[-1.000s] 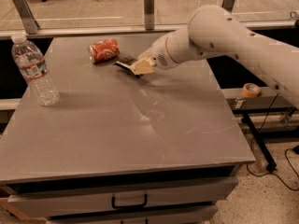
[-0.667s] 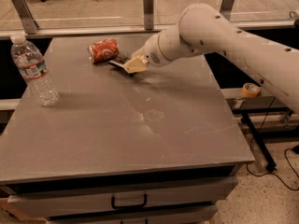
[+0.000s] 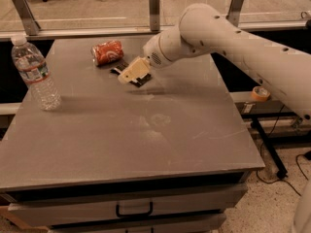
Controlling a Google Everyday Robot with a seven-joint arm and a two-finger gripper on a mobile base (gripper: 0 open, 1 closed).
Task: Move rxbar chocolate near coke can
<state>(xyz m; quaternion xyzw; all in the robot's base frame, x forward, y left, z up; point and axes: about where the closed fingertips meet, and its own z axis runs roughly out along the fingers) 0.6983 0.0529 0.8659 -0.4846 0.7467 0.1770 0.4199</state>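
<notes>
The bar [image 3: 142, 80] lies under my gripper [image 3: 130, 74] at the far side of the table [image 3: 146, 140], its dark ends showing on either side of the tan jaws, which are open above it. Over the last second the gripper opens wide over the bar, which stays just beside the can; the near end of the wrapper now lies close under the can's lower right, though I judge the two are not touching. The bar rests on the tabletop. The can lies on its side where it was, and the bottle [image 3: 35, 74] stands upright at the left edge, well apart and undisturbed. The arm [image 3: 233, 38] reaches in from the right. As I read it, the release is done: what remains is to draw the gripper away without nudging the can, which could roll.
</notes>
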